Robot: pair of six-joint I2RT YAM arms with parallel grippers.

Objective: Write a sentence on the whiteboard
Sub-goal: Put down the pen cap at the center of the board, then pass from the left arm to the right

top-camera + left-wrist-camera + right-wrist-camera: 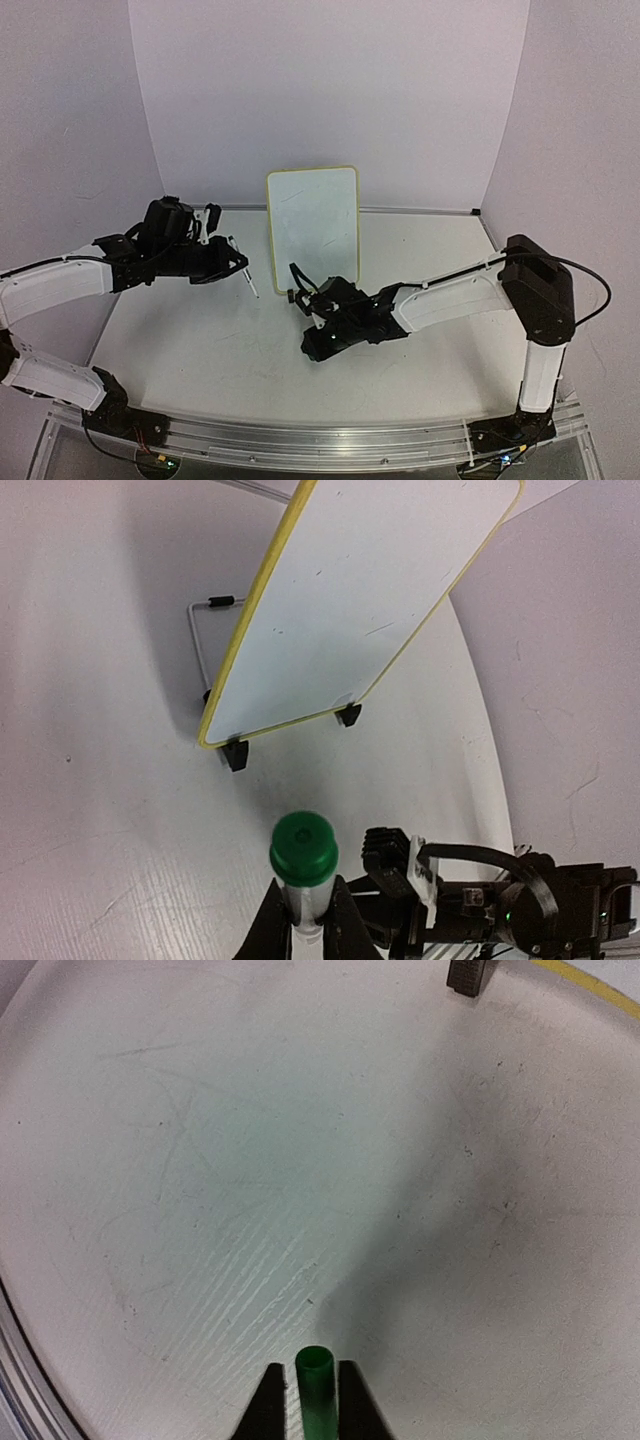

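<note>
The whiteboard [312,215] stands upright on its stand at the back centre, white with a yellow rim [250,610]. No sentence is in view on its face, only a few faint marks. My left gripper [234,262] is left of the board and shut on a white pen [247,275], whose tip points down toward the table. In the left wrist view the pen's green end [304,845] sticks out from my left gripper [308,910]. My right gripper [318,345] hangs low over the table in front of the board. A green cap [315,1380] sits between its jaws, with a thin gap on each side.
A wire stand [197,630] with black feet [236,753] props the board up. One foot [468,975] shows at the top of the right wrist view. The white table [200,350] has a metal rail along its near edge. Purple walls close in the back and sides.
</note>
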